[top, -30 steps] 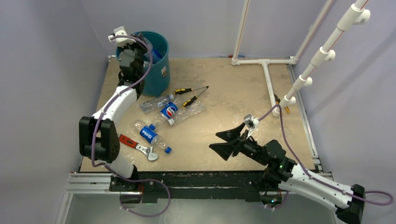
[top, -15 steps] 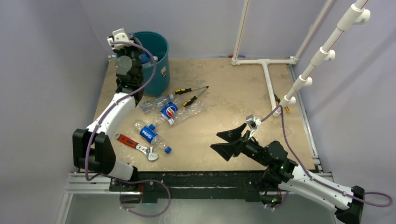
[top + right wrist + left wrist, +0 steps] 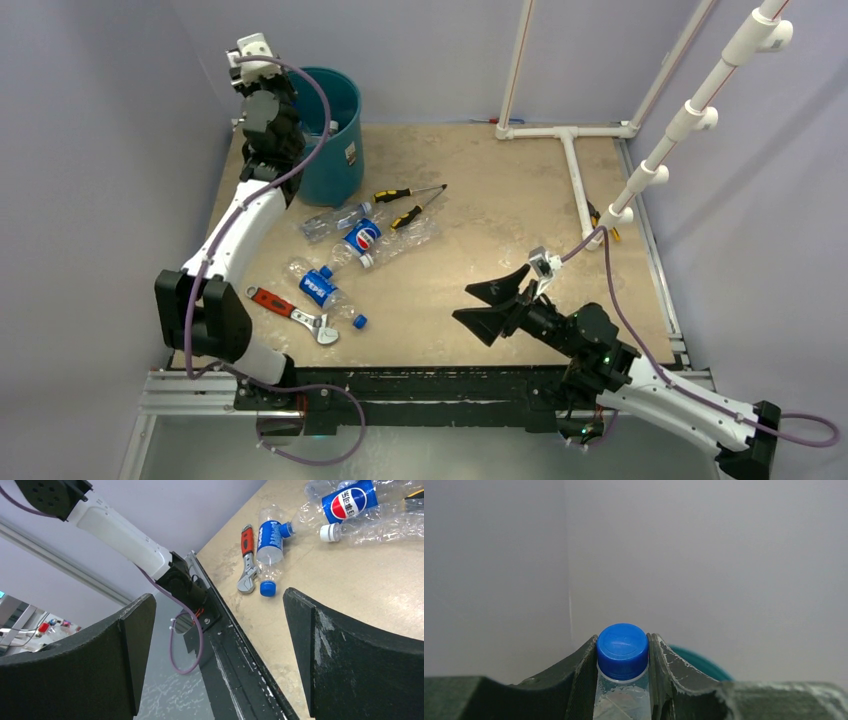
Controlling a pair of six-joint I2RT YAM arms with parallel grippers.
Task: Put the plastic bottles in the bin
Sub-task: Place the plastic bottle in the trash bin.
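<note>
My left gripper (image 3: 281,102) is raised beside the left rim of the teal bin (image 3: 338,160). In the left wrist view the gripper (image 3: 622,666) is shut on the neck of a clear bottle with a blue cap (image 3: 622,651), and the bin's rim (image 3: 698,661) shows behind the right finger. Several bottles lie on the table: a clear one (image 3: 335,220), a Pepsi one (image 3: 364,237) and a blue-labelled one (image 3: 320,286). My right gripper (image 3: 490,305) is open and empty over the near middle of the table, right of them. It also shows in the right wrist view (image 3: 217,597), where the blue-labelled bottle (image 3: 271,542) lies.
A red-handled wrench (image 3: 290,310) lies near the front left. Two yellow-and-black screwdrivers (image 3: 410,193) lie right of the bin. White pipes (image 3: 572,160) run along the back right. The walls stand close behind the bin.
My left gripper has risen and swung back and left beside the bin's rim, with the bottle in it. The right arm has barely moved.
</note>
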